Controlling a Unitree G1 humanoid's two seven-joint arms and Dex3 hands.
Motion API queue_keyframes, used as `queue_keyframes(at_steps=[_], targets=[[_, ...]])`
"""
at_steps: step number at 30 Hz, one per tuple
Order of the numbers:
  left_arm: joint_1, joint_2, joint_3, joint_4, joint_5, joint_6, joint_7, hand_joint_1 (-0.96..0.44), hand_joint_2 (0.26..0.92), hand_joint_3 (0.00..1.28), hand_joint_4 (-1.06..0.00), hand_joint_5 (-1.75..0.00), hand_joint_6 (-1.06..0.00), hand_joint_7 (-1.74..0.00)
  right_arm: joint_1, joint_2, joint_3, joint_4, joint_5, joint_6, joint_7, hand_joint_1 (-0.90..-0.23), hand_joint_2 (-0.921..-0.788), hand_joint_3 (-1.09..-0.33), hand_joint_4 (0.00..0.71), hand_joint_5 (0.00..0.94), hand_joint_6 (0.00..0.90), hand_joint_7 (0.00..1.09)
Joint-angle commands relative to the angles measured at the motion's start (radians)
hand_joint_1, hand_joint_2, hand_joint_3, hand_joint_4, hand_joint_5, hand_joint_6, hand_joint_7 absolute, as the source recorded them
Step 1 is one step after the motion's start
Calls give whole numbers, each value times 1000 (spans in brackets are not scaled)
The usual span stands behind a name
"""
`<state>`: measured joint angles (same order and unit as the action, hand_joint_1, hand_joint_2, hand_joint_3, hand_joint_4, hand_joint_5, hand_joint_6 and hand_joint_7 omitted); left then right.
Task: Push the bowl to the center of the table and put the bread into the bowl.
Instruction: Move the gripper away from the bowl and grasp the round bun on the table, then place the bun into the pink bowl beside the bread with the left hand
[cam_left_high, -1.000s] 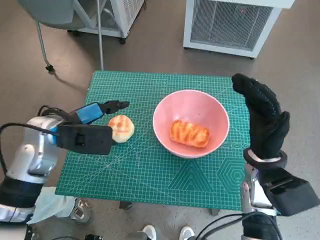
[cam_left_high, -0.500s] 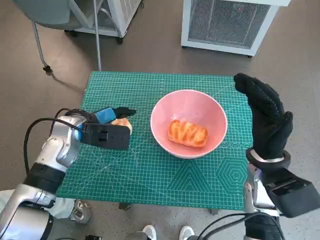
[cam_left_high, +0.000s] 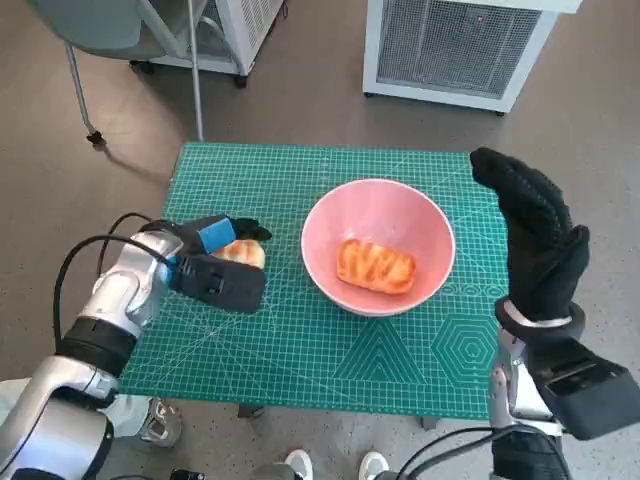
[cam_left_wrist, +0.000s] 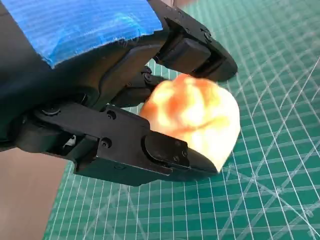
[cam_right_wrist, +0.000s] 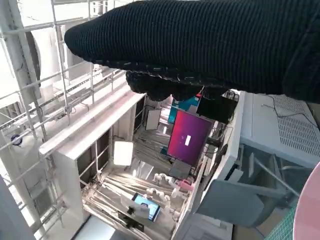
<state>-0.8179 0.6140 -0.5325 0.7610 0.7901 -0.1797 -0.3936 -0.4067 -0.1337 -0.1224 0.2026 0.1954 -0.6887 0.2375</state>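
Note:
A pink bowl (cam_left_high: 380, 205) stands near the middle of the green cutting mat (cam_left_high: 300, 340), with a glazed bread (cam_left_high: 377, 266) lying inside it. Left of the bowl, a round bread roll (cam_left_high: 246, 254) sits on the mat. My left hand (cam_left_high: 215, 250) reaches over it. In the left wrist view the bread roll (cam_left_wrist: 192, 117) lies between the fingers (cam_left_wrist: 192, 47) on one side and the thumb on the other, both touching it. My right hand (cam_left_high: 535, 235) is raised just right of the bowl, fingers extended, holding nothing; the right wrist view shows its glove (cam_right_wrist: 200, 45) and the room beyond.
A white slatted unit (cam_left_high: 455, 45) stands on the floor behind the table. A chair's metal leg (cam_left_high: 195, 70) rises at the back left. A person's shoes (cam_left_high: 330, 465) show below the table's near edge.
My left hand has moved down over the bread roll, and its fingers have closed around it. The right hand and the bowl have stayed put.

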Motion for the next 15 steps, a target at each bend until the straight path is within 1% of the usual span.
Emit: queue_keyframes(at_steps=[1,2,5,10,15], targets=[[-4,24,11,13,-20,-51,-4,0,913,112,-628,-1294,-624,-1075,26,1,-3,0,1,17,-3,-503,-921,-826,271,16,-1,575],[-7,31,19,3,-27,-58,-5,0,915,122,-614,-1300,-608,-1108,27,1,-3,0,1,17,-2,-503,-921,-826,271,16,-1,575],[-15,57,59,-62,-56,-65,-19,0,919,113,-613,-1262,-608,-1169,27,1,-4,4,2,14,-1,-503,-921,-826,271,16,-1,575],[-17,85,136,-196,-102,-44,-37,0,920,96,-629,-1199,-625,-1202,22,3,-3,11,0,14,-2,-501,-921,-827,270,16,-1,575],[-14,90,235,-353,-164,-27,-22,0,920,87,-656,-1146,-617,-1233,19,3,-2,10,1,19,-2,-499,-921,-830,270,16,-1,575]])
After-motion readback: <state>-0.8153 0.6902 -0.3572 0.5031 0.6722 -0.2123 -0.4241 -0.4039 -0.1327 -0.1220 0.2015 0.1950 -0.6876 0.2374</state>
